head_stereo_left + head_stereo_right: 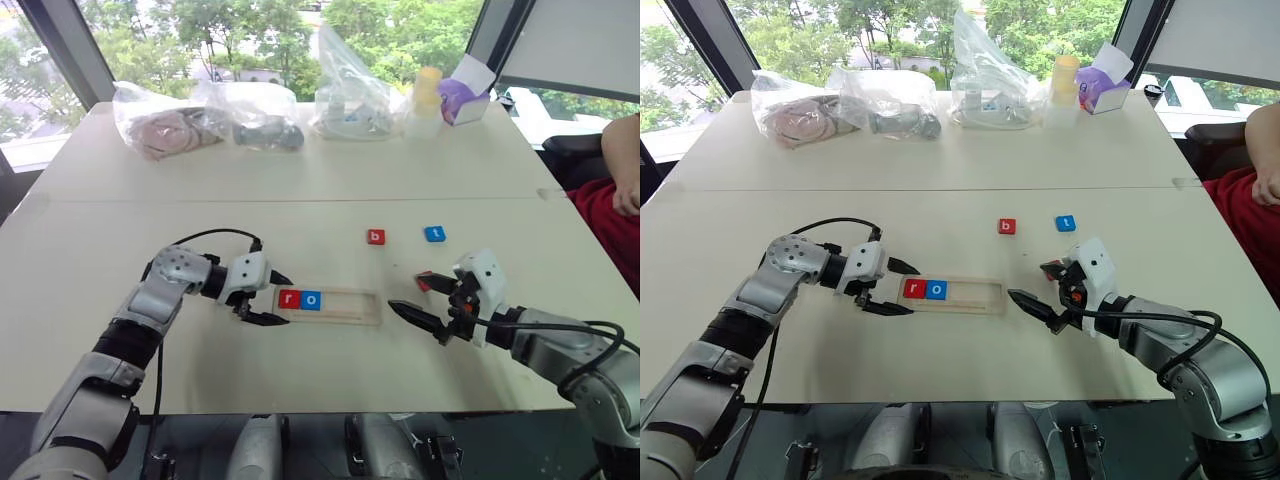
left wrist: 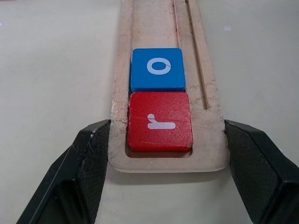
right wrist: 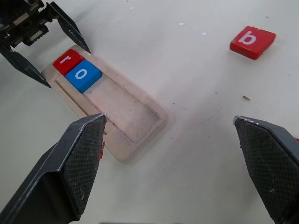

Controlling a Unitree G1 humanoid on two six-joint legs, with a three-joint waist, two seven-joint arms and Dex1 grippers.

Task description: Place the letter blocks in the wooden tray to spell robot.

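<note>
The wooden tray [image 1: 350, 305] lies flat near the table's front. A red r block [image 1: 289, 298] sits in its left end, with a blue o block [image 1: 311, 299] touching it on the right; the other slots are bare. My left gripper [image 1: 289, 300] straddles the tray's left end, its fingers [image 2: 93, 154] pressed against both long sides. A red b block [image 1: 375, 237] and a blue t block [image 1: 434, 233] lie loose on the table beyond the tray. My right gripper [image 1: 406, 292] hovers open just right of the tray, empty. A small red piece shows by its far fingertip; I cannot tell what it is.
Several clear plastic bags [image 1: 250, 120] of items, a yellow-capped bottle [image 1: 427, 95] and a purple box [image 1: 462, 100] line the far edge. A person in a red garment [image 1: 610, 220] sits at the right side. The table's front edge runs just below both arms.
</note>
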